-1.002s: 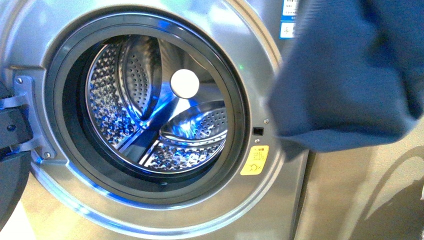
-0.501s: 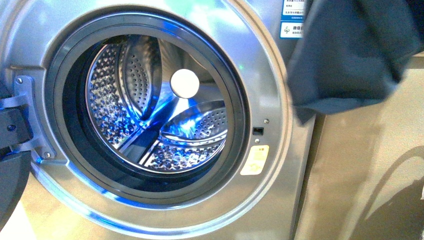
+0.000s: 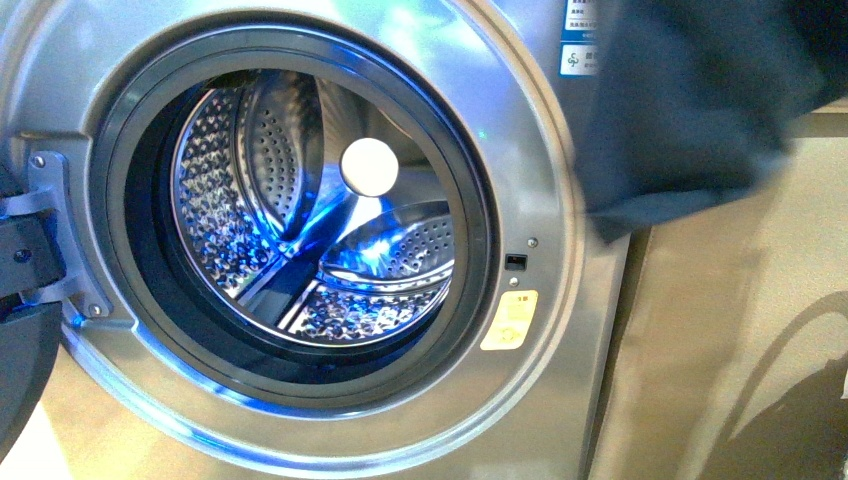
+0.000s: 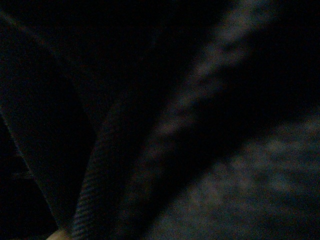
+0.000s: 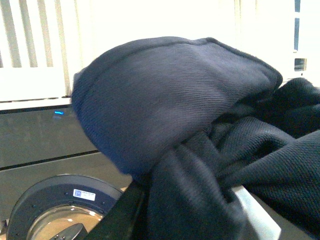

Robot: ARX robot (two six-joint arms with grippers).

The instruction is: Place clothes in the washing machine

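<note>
The washing machine fills the front view, silver-grey, its round porthole open onto the perforated steel drum, which holds nothing. The clothes, a dark navy garment, hang at the upper right, beside the porthole and in front of the machine's right edge. In the right wrist view the clothes bunch over my right gripper, which is shut on them; a black finger and a pale finger show beside the fabric. The left wrist view is dark. No gripper shows in the front view.
The dark open door and its hinge sit at the left edge. A yellow sticker marks the rim. A plain grey-brown cabinet stands right of the machine. The round door shows below the clothes.
The clothes have risen and drawn toward the upper right in the front view; their lower hem now hangs higher. The machine and door have not moved.
</note>
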